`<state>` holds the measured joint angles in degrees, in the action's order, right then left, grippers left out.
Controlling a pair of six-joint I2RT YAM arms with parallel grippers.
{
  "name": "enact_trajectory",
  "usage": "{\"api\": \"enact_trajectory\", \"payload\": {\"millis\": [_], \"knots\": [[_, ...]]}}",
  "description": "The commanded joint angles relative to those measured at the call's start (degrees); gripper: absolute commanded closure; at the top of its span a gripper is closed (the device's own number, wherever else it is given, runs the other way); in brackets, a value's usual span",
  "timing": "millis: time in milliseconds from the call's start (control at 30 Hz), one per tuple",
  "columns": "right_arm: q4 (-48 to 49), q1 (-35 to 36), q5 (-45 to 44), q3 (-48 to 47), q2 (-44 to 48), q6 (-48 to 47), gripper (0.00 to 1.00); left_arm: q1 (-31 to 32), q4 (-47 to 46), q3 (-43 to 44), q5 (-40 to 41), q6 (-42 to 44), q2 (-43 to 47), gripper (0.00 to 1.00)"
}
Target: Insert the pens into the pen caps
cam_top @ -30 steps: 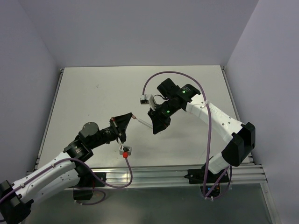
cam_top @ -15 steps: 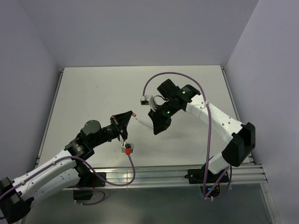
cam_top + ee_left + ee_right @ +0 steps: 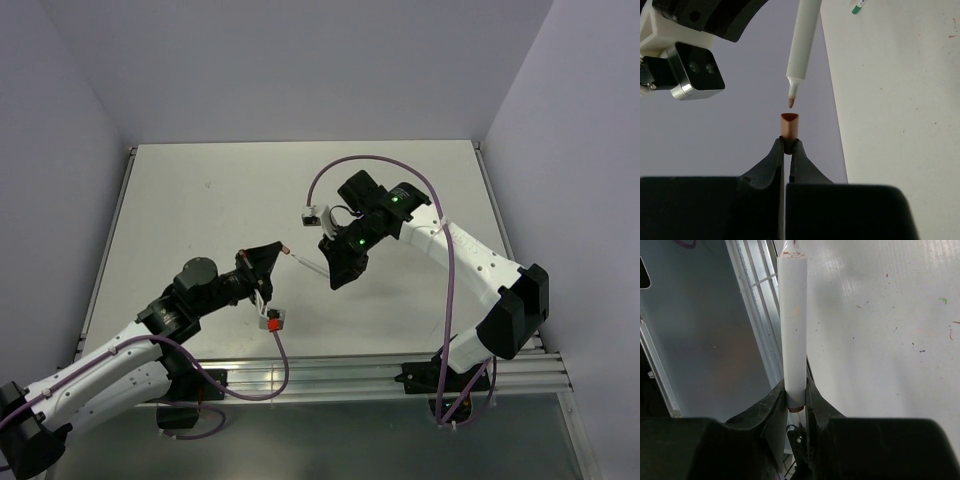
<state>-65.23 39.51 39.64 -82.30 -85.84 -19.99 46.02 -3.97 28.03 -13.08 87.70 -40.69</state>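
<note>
Top view: two arms lean toward each other above a pale table [image 3: 200,200], their claws almost meeting in the air over its near half
Left arm [image 3: 120,355]: has crept forward and slightly right over the past second, bringing its load closer to the other arm
Right arm [image 3: 470,262]: has kept the same bent pose through that second, acting as the steady side
Right claw [image 3: 795,394]: clamped on the rear end of a white pen [image 3: 792,315], which sticks straight out from between the fingers
Left claw [image 3: 788,146]: pressed together on the base of a brown cap [image 3: 789,125], with the cap's open mouth facing away from the fingers
White pen: off the table, uncapped, its nib [image 3: 791,103] aimed at the cap; from the left wrist it leans a little off the cap's axis
Brown cap: off the table, just beside the nib but not touching it, with a sliver of background showing between them
What changed: the gap between cap and nib has narrowed, and the cap now sits nearly in line with the nib
What it means: this looks like the last approach before the pen enters the cap, and no pen is seated yet
Next move calls for: a short, straight push along the pen's length, with the slight tilt taken out first
Risk: an off-centre nib could catch the cap's rim and twist the small cap in its pinch
</note>
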Motion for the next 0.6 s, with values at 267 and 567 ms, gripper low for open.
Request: {"api": "enact_trajectory", "payload": {"millis": [267,567], "knots": [[-0.1,0.5,0.7,-2.0,0.8,0.3,1.00,0.5,3.0,4.3,-2.6,-1.7,-1.3,1.00],[-0.1,0.5,1.1,-2.7,-0.8,0.3,1.00,2.6,3.8,4.8,-2.0,-1.6,-1.9,1.00]]}}
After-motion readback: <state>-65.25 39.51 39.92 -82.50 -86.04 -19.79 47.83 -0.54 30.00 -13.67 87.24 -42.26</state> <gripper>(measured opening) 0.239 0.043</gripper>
